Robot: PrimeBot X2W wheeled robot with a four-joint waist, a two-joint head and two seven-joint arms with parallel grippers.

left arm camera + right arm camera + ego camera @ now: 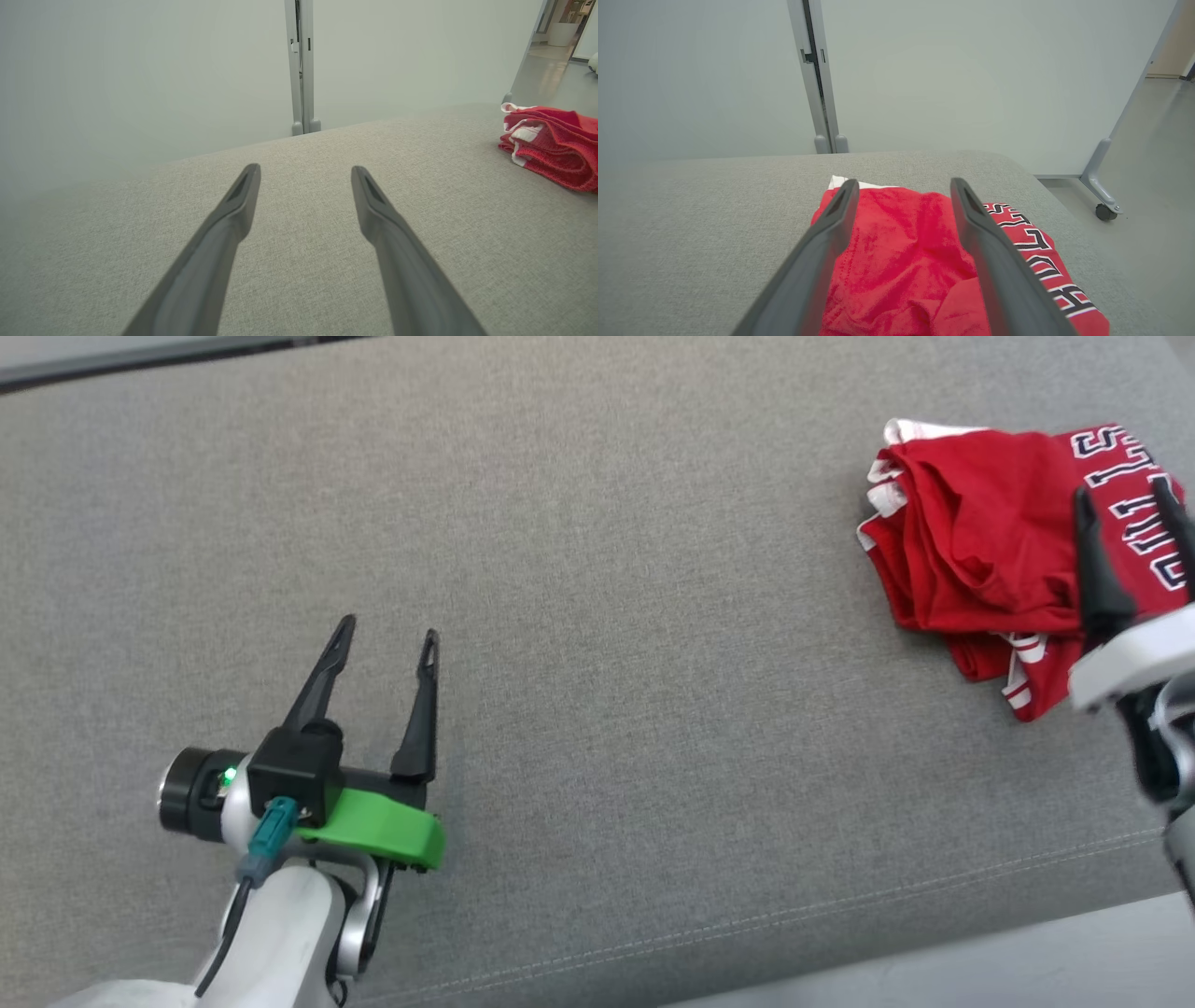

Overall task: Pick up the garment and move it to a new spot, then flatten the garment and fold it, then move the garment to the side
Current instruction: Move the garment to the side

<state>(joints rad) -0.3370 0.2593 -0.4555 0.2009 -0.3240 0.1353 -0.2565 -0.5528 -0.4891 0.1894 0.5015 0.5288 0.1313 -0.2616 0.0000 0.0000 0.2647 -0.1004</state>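
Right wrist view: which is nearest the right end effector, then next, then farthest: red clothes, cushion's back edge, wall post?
1. red clothes, just below the right end effector.
2. cushion's back edge, behind them.
3. wall post, farthest back.

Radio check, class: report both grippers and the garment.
Left gripper open, over grey surface. Right gripper open, above red garment, crumpled. No obstruction seen.

Lab rm, wheeled partition panels [948, 84]

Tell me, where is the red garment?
In the head view the red garment lies at the right end of the grey cushion, beneath the open right end effector, far from the left end effector.
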